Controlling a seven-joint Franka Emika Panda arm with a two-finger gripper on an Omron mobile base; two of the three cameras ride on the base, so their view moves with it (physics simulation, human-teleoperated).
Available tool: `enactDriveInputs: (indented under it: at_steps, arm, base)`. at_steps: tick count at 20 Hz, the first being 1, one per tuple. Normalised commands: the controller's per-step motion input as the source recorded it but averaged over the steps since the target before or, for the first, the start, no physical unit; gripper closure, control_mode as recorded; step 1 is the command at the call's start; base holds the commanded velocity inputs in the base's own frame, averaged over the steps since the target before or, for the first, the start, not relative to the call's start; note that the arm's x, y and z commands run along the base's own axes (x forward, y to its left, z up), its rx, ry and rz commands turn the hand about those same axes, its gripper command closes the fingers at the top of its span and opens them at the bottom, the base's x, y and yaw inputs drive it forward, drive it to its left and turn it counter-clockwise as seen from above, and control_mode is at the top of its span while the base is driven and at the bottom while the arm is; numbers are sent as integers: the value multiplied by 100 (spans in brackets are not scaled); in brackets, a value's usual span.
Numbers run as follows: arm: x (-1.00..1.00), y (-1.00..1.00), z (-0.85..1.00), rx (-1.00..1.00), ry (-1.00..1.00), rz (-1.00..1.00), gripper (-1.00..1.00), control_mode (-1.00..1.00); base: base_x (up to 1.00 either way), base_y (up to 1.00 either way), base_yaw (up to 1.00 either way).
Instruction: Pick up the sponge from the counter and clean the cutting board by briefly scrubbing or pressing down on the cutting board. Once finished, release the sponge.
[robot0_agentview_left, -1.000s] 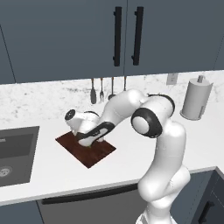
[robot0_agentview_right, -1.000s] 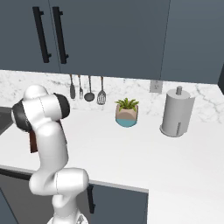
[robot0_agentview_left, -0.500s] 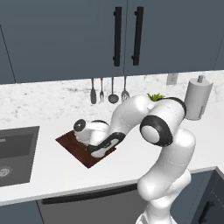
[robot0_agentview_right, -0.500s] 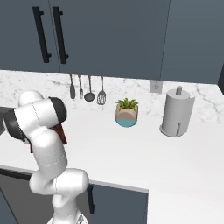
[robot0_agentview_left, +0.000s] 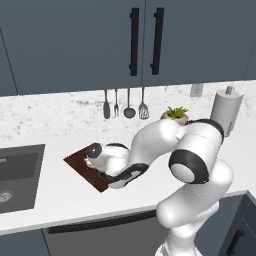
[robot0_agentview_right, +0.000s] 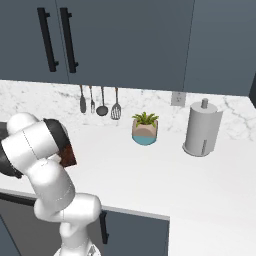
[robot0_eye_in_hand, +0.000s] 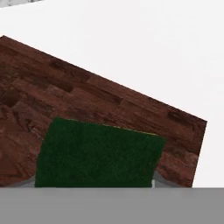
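Observation:
The dark green sponge (robot0_eye_in_hand: 98, 153) lies flat against the reddish-brown cutting board (robot0_eye_in_hand: 87, 96), with a thin yellow edge showing along its far side. My gripper (robot0_eye_in_hand: 94, 183) is shut on the sponge, its fingertips just showing at the sponge's two sides. In the left base view the hand (robot0_agentview_left: 96, 161) is bent low over the cutting board (robot0_agentview_left: 77, 162) on the white counter (robot0_agentview_left: 60, 195) and hides the sponge. In the right base view a sliver of the board (robot0_agentview_right: 68, 153) shows behind my arm.
A dark sink (robot0_agentview_left: 15, 175) is recessed left of the board. Utensils (robot0_agentview_left: 125, 105) hang on the backsplash. A potted plant (robot0_agentview_right: 145, 129) and a paper towel roll (robot0_agentview_right: 202, 130) stand at the back right. White counter (robot0_eye_in_hand: 131, 39) lies beyond the board's edge.
The hand has come down onto the board with the sponge, and the elbow has swung forward and lower. The board has stayed in place.

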Motion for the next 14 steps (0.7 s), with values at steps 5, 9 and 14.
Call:
enactDriveInputs:
  at_steps: [5,9,14]
  arm:
    - [-28,0,-10,0,-19,12,100,-100]
    - [8,7,-7,-3,-15,3,100,-100]
    - [24,14,0,-11,-9,0,100,-100]
  base:
    - [0,0,0]
    - [0,0,0]
    - [0,0,0]
